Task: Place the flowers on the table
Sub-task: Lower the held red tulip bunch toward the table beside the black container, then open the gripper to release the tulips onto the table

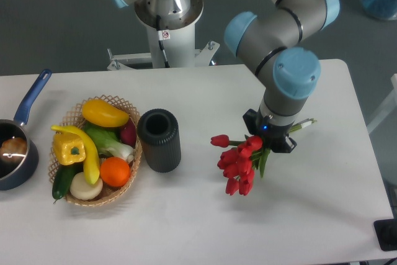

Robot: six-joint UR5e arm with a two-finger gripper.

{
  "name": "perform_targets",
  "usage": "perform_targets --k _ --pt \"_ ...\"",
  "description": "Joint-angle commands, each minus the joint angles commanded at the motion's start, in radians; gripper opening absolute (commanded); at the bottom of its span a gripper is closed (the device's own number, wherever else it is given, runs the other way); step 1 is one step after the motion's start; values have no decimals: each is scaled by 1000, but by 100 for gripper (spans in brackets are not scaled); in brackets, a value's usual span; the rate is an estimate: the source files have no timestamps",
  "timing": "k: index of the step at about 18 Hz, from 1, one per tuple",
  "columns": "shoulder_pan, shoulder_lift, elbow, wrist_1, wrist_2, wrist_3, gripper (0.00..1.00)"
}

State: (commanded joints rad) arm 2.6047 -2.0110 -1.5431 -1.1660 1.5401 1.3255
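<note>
The flowers [239,162], a bunch of red tulips with green leaves, hang tilted with the heads pointing down-left, over the right half of the white table [322,215]. Their green stem ends [304,125] stick out to the right of the wrist. My gripper [271,139] points down and is shut on the stems, its fingers mostly hidden under the wrist and the bunch. A faint shadow on the table below and to the right of the flowers suggests they are held above the surface.
A black ribbed cylinder vase [159,139] stands left of the flowers. A wicker basket [115,195] of vegetables and fruit is further left. A blue saucepan [15,153] sits at the left edge. The arm's base [167,10] stands behind the table.
</note>
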Motion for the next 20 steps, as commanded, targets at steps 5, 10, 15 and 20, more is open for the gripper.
perform_targets --k 5,10,15,20 --pt "-12 -12 -3 17 -3 -60 9" --pt "-9 -15 -22 32 -5 -51 63" --pt "-8 -6 -22 34 -9 -52 100" --pt "3 5 -17 40 -26 -49 100"
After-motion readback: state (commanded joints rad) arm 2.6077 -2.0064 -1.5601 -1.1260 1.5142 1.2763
